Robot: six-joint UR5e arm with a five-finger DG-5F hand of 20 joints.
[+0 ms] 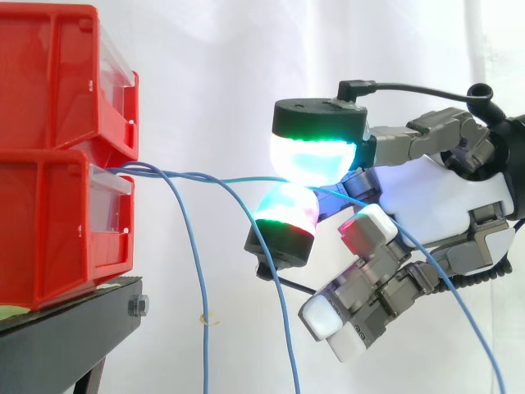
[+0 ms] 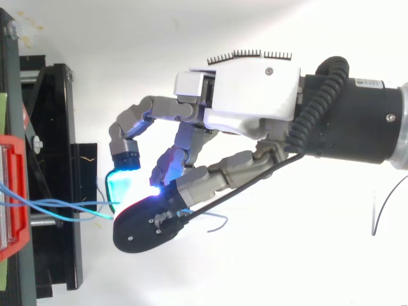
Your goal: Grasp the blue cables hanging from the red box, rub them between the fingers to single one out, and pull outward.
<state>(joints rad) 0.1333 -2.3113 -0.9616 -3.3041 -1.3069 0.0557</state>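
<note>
Hand pinched one blue cable between two pads; slow, level pull away from red box seemed wisest.

No legible text or signs anywhere
</note>
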